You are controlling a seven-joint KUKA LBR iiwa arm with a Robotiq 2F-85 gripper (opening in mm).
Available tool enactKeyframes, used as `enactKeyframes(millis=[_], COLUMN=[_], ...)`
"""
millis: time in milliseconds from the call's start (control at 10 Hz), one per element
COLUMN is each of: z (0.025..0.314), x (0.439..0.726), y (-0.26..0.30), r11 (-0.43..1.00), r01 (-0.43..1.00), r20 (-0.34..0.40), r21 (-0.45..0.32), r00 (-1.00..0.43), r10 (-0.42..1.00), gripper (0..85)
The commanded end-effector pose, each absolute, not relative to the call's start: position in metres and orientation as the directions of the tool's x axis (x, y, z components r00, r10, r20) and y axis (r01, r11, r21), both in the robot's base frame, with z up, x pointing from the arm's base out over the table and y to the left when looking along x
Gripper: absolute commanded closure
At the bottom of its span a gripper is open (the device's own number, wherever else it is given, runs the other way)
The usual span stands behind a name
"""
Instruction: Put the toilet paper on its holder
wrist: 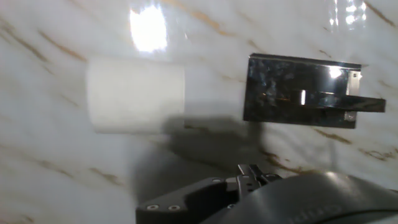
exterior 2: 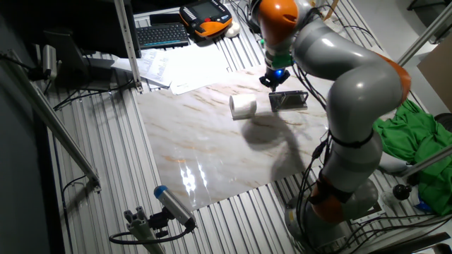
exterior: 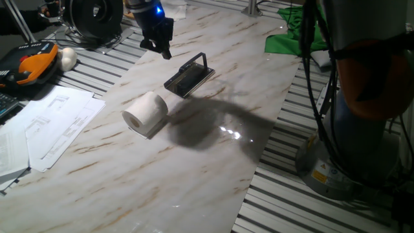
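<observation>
The toilet paper (exterior: 145, 112) lies mid-worktop on marble (exterior: 194, 175), just beside the holder (exterior: 189, 77); the gripper (exterior: 160, 48) hovers empty, its jaws seemingly closed.

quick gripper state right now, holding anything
Gripper: holding nothing, above the table beside the holder; toilet paper lies untouched. It is closed.

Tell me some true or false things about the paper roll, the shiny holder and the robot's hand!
1. The toilet paper lies on its side on the marble table. True.
2. The roll is already on the holder. False: it lies beside it, apart.
3. The gripper grips the roll. False: it hangs above the table, holding nothing.
4. A green cloth lies at the table's edge. True.
</observation>
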State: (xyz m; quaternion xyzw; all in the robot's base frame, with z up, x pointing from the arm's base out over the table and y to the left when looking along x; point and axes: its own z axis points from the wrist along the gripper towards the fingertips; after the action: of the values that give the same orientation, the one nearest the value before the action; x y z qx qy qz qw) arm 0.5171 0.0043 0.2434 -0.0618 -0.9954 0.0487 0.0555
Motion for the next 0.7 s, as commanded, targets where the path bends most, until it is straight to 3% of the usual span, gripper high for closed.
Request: enactKeyframes(millis=[0,300,600], z=[0.252,0.272,0.275], x=[0.519,0.525,0.526], y=[0.010,0.035,0.039], r11=[0.886,0.703,0.539], r01=[0.463,0.711,0.841], r20=[0.105,0.080,0.045], r21=[-0.016,0.037,0.049], r00=[-0.881,-0.703,-0.541], r10=[0.462,0.707,0.840], gripper=[85.0,85.0,85.0])
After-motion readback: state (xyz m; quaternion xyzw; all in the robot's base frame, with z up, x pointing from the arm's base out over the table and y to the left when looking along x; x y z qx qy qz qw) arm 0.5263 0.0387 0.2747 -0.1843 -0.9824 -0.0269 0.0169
